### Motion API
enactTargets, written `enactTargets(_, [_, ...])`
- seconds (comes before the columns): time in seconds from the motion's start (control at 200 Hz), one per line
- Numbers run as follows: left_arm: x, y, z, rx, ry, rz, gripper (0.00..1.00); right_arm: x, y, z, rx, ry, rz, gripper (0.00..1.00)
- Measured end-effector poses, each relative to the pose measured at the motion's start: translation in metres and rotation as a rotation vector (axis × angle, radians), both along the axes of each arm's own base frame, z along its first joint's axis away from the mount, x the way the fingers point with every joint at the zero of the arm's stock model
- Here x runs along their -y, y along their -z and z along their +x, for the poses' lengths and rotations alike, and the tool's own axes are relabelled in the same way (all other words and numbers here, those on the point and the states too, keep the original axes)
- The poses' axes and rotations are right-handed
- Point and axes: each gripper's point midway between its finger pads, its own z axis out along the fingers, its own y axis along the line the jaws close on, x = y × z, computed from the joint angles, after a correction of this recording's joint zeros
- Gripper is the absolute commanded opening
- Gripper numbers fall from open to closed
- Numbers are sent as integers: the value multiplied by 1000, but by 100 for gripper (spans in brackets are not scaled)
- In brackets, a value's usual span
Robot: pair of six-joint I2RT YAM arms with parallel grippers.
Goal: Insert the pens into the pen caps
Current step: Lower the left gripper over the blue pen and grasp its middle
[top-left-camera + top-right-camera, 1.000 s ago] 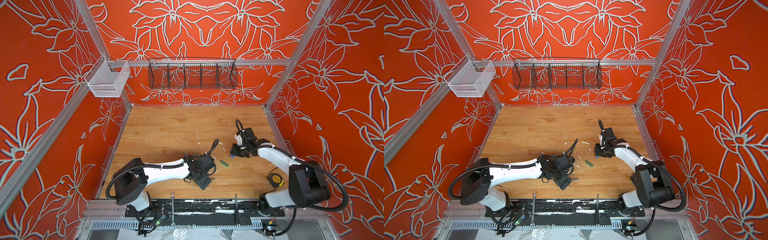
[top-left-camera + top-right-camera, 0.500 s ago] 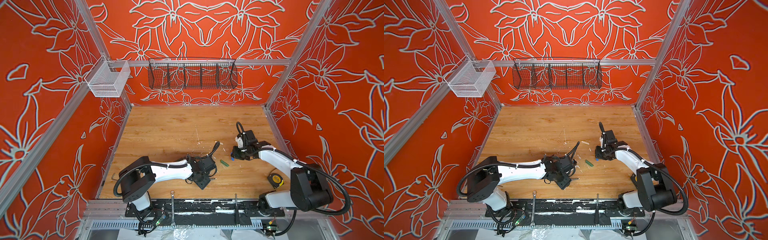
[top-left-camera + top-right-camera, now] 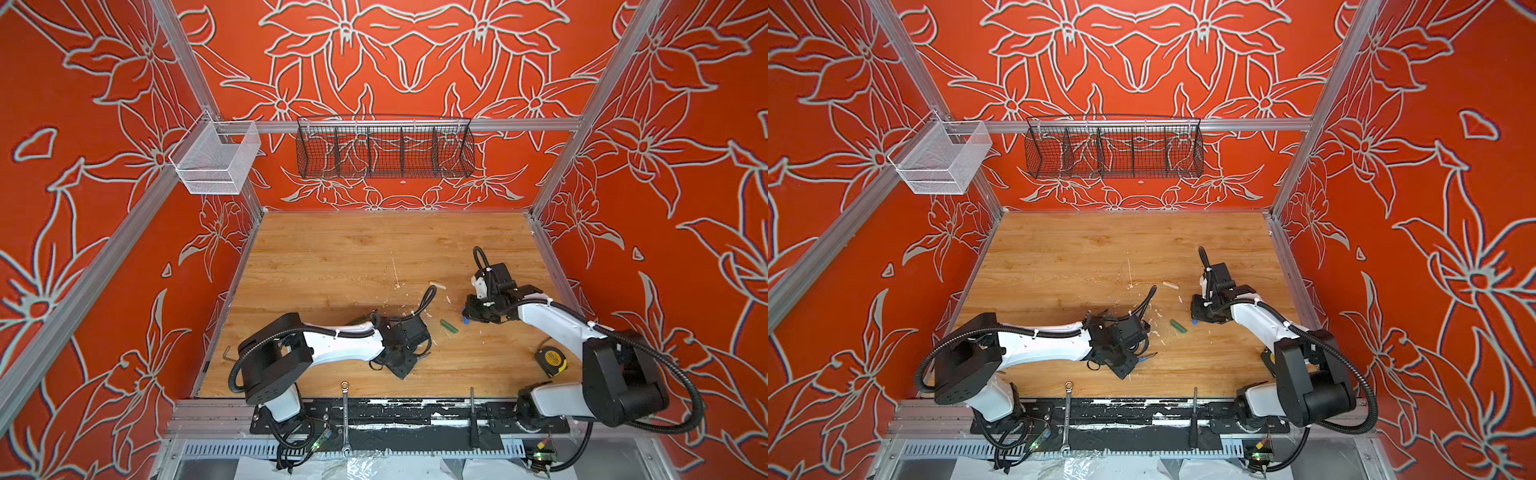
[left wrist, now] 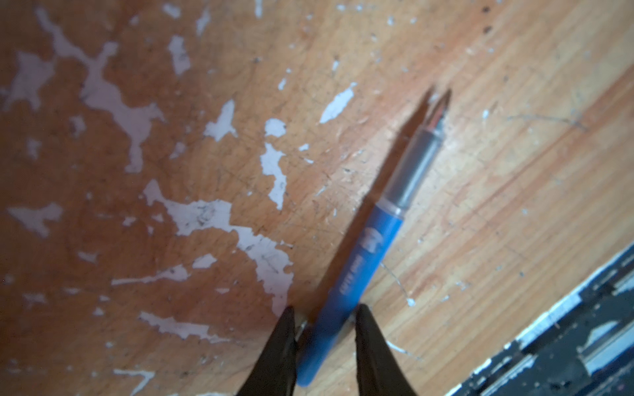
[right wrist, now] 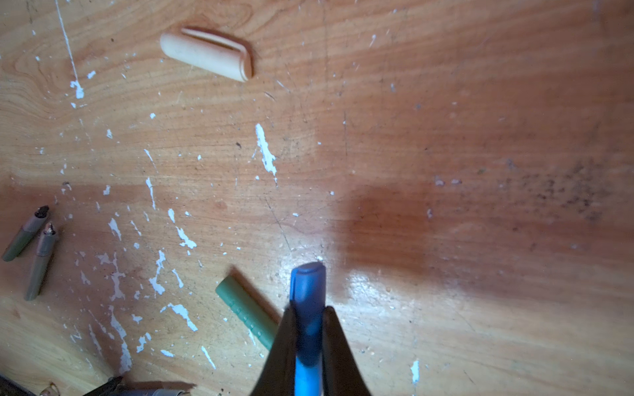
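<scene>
The left gripper (image 4: 326, 308) sits narrow astride the tail of the slim blue plastic pen (image 4: 360, 253), grip unproven, nib pointing to the right; the right gripper (image 5: 310, 308) pinches the stubby blue cap (image 5: 307, 284), well apart rightward.

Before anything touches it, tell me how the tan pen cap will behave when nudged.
The tan pen cap is a round tube lying flat, so it would probably roll, though its side clip should stop it. Small and hard-looking, it is likely light and may skid on the table.

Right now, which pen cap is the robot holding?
The blue cap, pinched in the right gripper; the green cap and tan cap lie loose.
</scene>
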Motion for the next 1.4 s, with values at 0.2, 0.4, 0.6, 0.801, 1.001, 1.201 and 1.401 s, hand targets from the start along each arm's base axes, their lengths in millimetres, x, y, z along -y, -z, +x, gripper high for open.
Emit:
enactTargets(0.2, [-2, 1, 7, 27, -78, 0, 11, 1, 3, -3, -8, 8, 1, 9])
enactTargets(0.4, [-2, 1, 11, 37, -158, -3, 19, 1, 2, -2, -3, 10, 3, 9])
enactTargets(0.6, [6, -1, 16, 45, -219, -45, 42, 1, 2, -2, -2, 10, 4, 9])
enactTargets(0.801, [7, -1, 16, 46, -229, -49, 41, 0, 2, -2, 0, 10, 4, 9])
enactTargets(1.001, [6, 0, 15, 43, -233, -47, 36, 0, 2, -1, 2, 10, 5, 9])
enactTargets(1.201, [4, 1, 14, 41, -236, -43, 27, 0, 1, -1, 4, 11, 5, 9])
enactTargets(1.401, [3, 1, 14, 42, -250, -39, 26, 0, 1, -1, 5, 11, 5, 9])
